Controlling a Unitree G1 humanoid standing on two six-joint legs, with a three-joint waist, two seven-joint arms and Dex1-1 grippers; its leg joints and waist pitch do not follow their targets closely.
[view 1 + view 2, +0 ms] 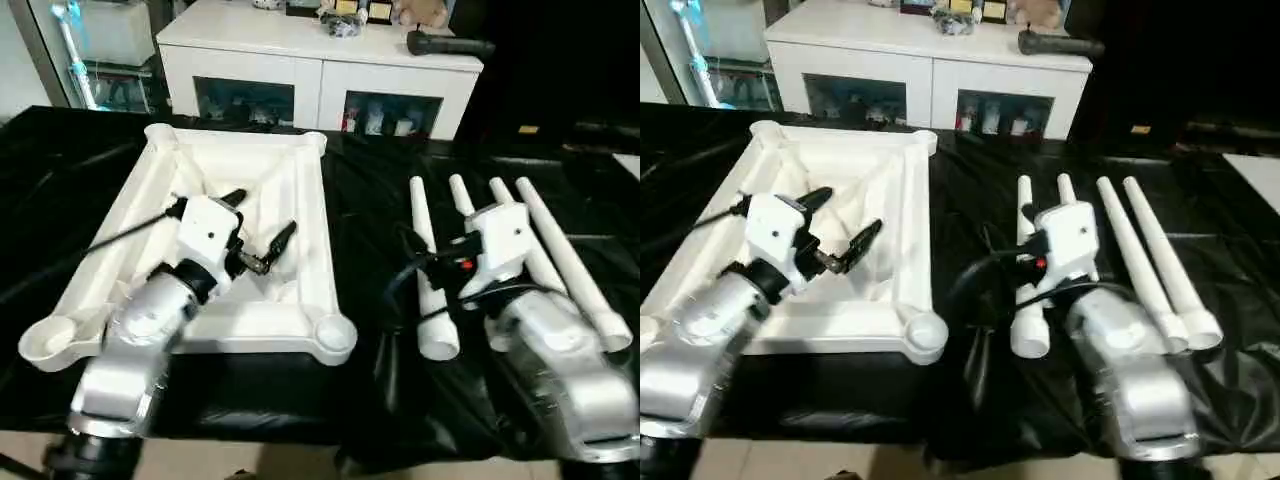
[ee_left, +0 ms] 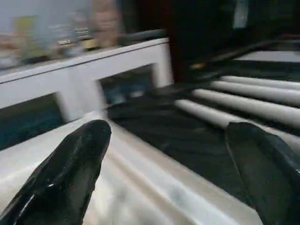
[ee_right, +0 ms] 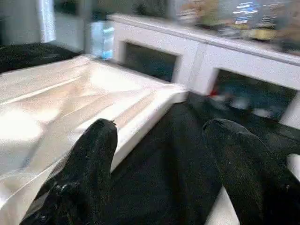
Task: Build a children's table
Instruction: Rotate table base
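White plastic tabletop (image 1: 300, 200) lies upside down on the black-covered surface (image 1: 370, 400), four legs (image 1: 560, 250) side by side to its right. The left gripper (image 1: 262, 228) hovers over the ribbed underside with fingers spread wide, holding nothing. The right gripper (image 3: 168, 154) hangs above the legs, fingers apart and empty. Risk: the round legs may roll from a poorly centred pinch, nudging their neighbours away.

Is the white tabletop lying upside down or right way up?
Upside down: the tabletop shows its ribbed underside, and its round corner sockets face up, empty.
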